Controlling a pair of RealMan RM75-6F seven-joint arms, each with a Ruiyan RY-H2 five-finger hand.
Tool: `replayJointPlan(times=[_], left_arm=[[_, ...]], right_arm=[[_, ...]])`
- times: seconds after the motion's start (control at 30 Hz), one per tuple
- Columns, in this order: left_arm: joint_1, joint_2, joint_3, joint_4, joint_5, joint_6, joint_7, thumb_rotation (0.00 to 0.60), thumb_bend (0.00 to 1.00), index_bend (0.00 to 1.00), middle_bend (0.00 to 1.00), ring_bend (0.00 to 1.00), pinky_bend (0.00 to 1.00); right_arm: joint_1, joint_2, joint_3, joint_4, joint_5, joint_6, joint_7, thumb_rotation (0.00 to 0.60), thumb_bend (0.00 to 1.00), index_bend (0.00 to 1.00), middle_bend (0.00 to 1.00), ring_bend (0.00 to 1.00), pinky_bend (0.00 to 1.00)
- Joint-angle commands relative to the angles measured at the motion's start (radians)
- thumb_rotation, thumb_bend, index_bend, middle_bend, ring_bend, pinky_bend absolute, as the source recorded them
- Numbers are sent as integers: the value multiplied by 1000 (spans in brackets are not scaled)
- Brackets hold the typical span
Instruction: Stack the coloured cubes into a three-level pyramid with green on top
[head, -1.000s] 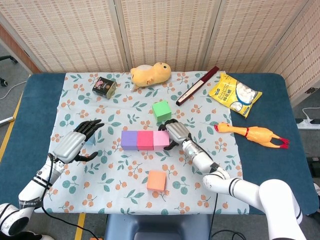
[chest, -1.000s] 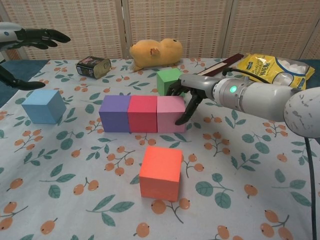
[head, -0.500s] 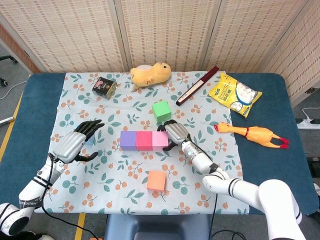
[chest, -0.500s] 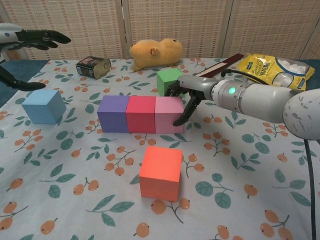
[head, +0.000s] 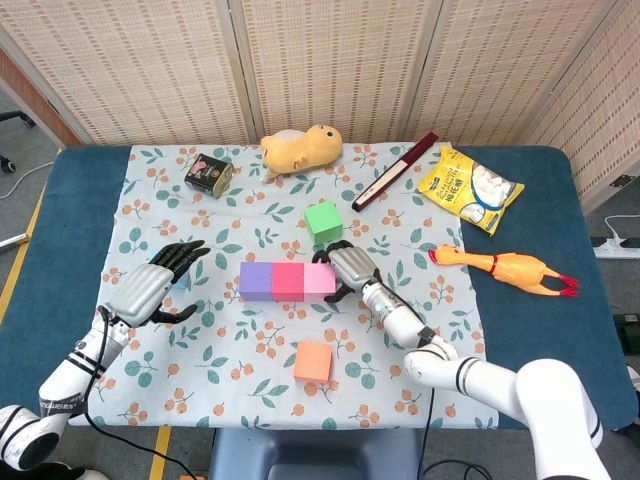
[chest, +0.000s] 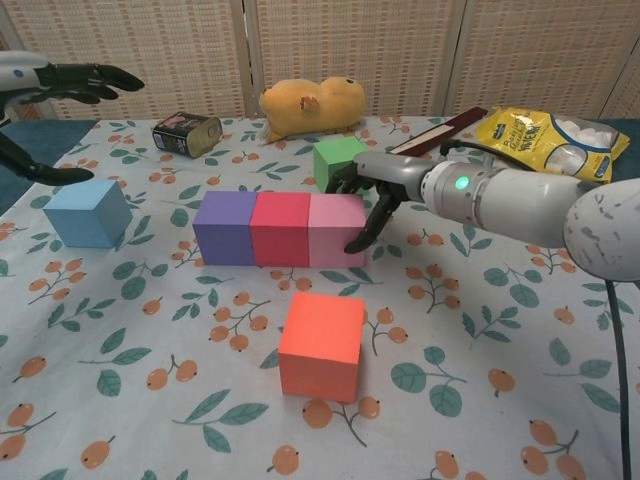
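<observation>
Compared with a second ago, the row of three cubes sits slightly further to the left of the frame: your right hand (chest: 375, 195) has nudged it over, and its dark fingers still press against the right end of the pink cube (chest: 335, 230). That hand grips nothing; its fingers are curled down beside the block. The red cube (chest: 280, 229) and purple cube (chest: 225, 227) touch in line with the pink one, centre of the frame.

Your left hand (head: 150, 288) hovers at the left of the head view as before, fingers spread wide and holding nothing. The blue cube (chest: 88, 212) lies under it, mostly hidden from the head camera. The green cube (head: 323, 221) stands just behind the row, near your right hand. The orange cube (head: 314, 361) rests alone in the lower centre, well apart from the row.

Most things lie on a floral tablecloth (head: 240, 350) spread over a dark blue table (head: 560, 330). Along the upper edge are a small tin (head: 208, 173), a yellow plush toy (head: 300, 148), a long dark box (head: 395, 171) and a yellow snack bag (head: 470, 188); a rubber chicken (head: 505, 268) lies at right. Woven screens (head: 330, 60) close off the background.
</observation>
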Motion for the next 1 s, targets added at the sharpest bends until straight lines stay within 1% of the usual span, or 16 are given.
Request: replayJointPlan(times=[0.03, 0.2, 0.37, 0.53, 0.73, 0.87, 1.0], left_arm=[[0, -1, 0, 1, 1, 0, 0, 600, 322, 34, 0, 0, 61], [0, -2, 2, 4, 2, -2, -3, 600, 323, 33, 0, 0, 61], [0, -3, 1, 7, 2, 1, -7, 600, 323, 32, 0, 0, 61], [0, -3, 2, 8, 1, -1, -4, 600, 323, 29, 0, 0, 61], [-2, -3, 1, 3, -1, -3, 3, 600, 323, 25, 0, 0, 61], [-2, 1, 1, -6, 0, -1, 11, 600, 324, 20, 0, 0, 61], [2, 9, 1, -11, -4, 2, 17, 600, 324, 20, 0, 0, 61]], right_arm=[[1, -3, 0, 2, 0, 0, -1, 600, 48, 285, 366, 151, 117], [2, -6, -2, 2, 2, -2, -6, 600, 48, 242, 365, 148, 116], [2, -6, -1, -2, 2, -2, -5, 600, 48, 105, 326, 126, 110], [1, 0, -3, -13, 2, -4, -7, 600, 48, 8, 261, 85, 85], [-7, 30, -4, -54, 11, -6, -13, 600, 48, 0, 156, 17, 45], [-30, 100, -3, -139, 21, 12, -23, 600, 48, 0, 95, 0, 11], [-80, 242, 3, -299, 60, 43, -36, 600, 48, 0, 81, 0, 3]])
